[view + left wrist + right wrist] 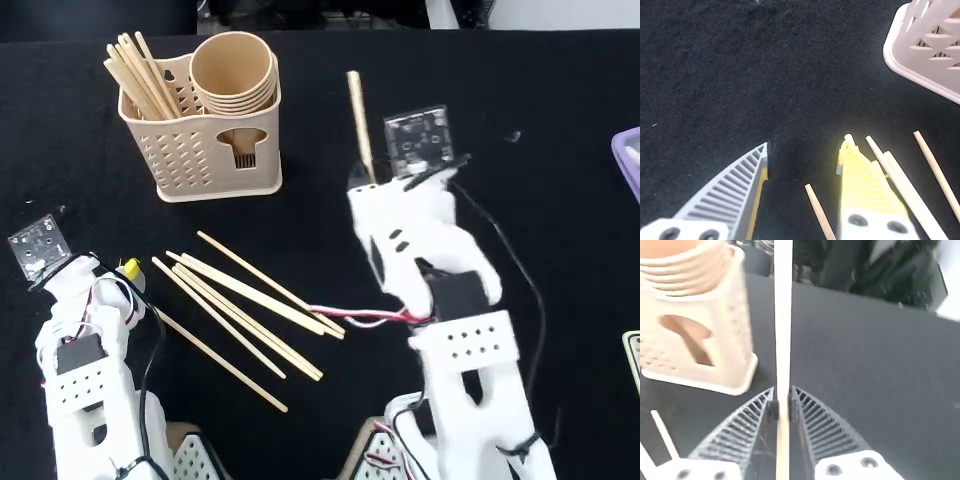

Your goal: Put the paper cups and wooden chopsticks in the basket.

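Cups [233, 70], few sticks [140, 75] in basket [215, 150] upper left; right gripper [783, 390] pinching one chopstick [783, 315], left gripper [806, 141] partly open, empty (loose pile [250, 293] not yet in).

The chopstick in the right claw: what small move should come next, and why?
Probably carry it sideways to the basket, until it is over the compartment that holds the other chopsticks. The right claw is shut on the chopstick, but it stands beside the basket, not over it. The paper cups fill the compartment nearer to the claw, so the stick likely has to pass them.
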